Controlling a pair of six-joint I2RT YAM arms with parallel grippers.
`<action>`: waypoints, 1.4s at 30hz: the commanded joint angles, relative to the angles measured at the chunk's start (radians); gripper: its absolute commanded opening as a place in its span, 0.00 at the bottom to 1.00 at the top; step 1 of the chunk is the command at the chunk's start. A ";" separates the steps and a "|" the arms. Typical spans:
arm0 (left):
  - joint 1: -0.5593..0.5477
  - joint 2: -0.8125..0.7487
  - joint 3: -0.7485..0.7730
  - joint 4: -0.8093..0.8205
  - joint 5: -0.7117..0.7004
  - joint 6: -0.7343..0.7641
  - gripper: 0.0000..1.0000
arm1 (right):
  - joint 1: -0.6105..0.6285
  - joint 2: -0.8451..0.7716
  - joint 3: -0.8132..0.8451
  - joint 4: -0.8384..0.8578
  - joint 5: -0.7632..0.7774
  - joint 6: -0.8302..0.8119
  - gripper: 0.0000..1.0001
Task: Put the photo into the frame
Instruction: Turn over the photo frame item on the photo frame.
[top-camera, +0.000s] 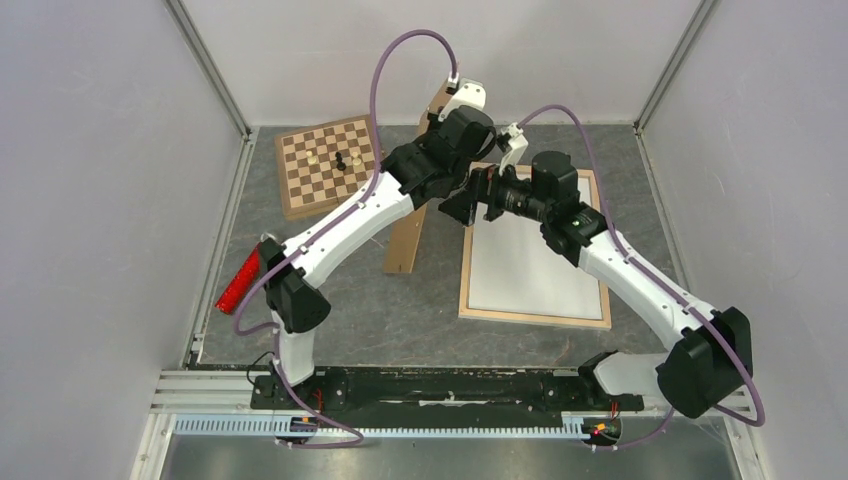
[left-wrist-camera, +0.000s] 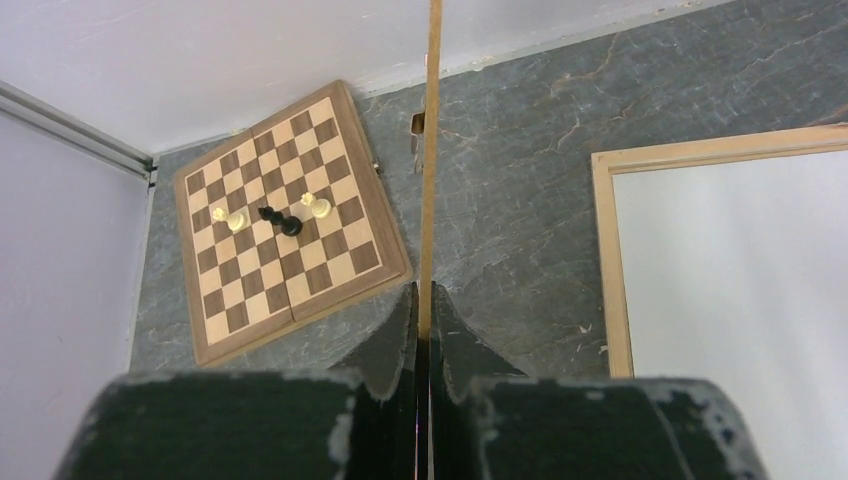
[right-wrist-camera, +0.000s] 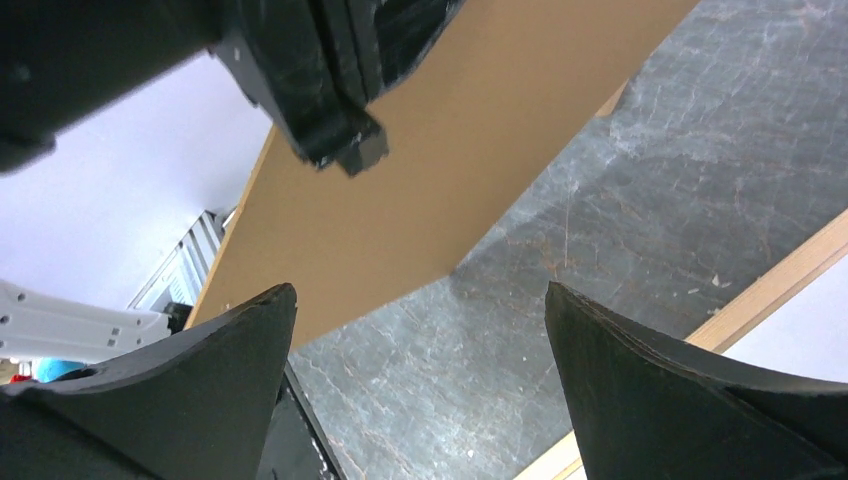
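From above, the left arm (top-camera: 340, 225) reaches in toward the middle of the grey table (top-camera: 400, 320) and holds a brown backing board (top-camera: 405, 245) on its edge. The frame (top-camera: 535, 318) lies flat to the right of the board, partly under the right arm (top-camera: 640, 280). A white sheet (top-camera: 535, 270) fills the frame's inside, and I cannot tell whether it is the photo face down. A chessboard (top-camera: 328, 165) with a few pieces (top-camera: 340, 160) sits at the far left, and a red cylinder lies by the left wall

From the left wrist, the left gripper (left-wrist-camera: 424, 300) is pinched tight on the thin top edge of the backing board, which runs straight up the view. The chessboard is to its left and the frame's wooden bar to its right

From the right wrist, the right gripper (right-wrist-camera: 418, 290) hangs above the table with its fingers (right-wrist-camera: 230, 340) spread wide and nothing between them. The backing board slants across the view, the left gripper clamped on it at the top. A frame bar crosses the lower right corner
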 joint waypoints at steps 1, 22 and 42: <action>-0.007 0.059 0.069 0.050 -0.077 -0.021 0.02 | -0.035 -0.055 -0.094 0.175 -0.101 0.042 0.98; -0.018 0.328 0.248 0.003 -0.137 -0.142 0.02 | -0.089 -0.119 -0.459 0.712 -0.170 0.332 0.95; -0.066 0.427 0.355 -0.019 -0.069 -0.192 0.02 | -0.030 -0.056 -0.657 0.999 -0.073 0.398 0.96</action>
